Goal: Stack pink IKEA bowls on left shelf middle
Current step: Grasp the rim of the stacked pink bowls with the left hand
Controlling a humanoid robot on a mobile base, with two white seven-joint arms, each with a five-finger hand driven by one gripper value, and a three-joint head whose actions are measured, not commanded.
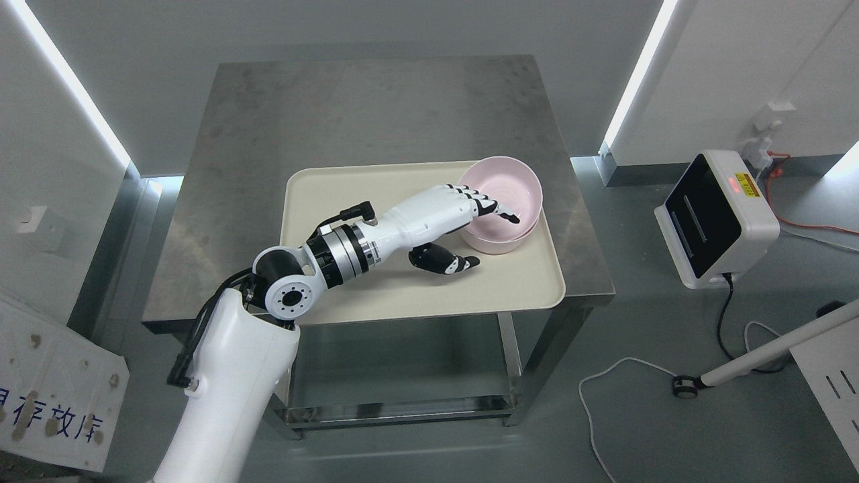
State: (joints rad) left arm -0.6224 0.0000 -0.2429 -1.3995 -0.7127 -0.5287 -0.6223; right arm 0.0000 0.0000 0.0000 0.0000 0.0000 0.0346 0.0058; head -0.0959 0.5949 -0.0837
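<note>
Grey floor, pale walls with light strips, and a steel surface in the middle of it all. Nearest, the left arm comes up from the lower left corner over the near edge of the surface. A cream tray sits on the near right part of the surface, its near right corner poking just past the edge. The left hand reaches right across the tray: fingers hooked over the left rim and into the stacked pink bowls, thumb low on the tray beside their outer wall. So it's open around the rim, fingers inside, thumb outside. The bowls sit in the tray's far right corner. Off right on the floor there's a white device with a black screen and some cables.
</note>
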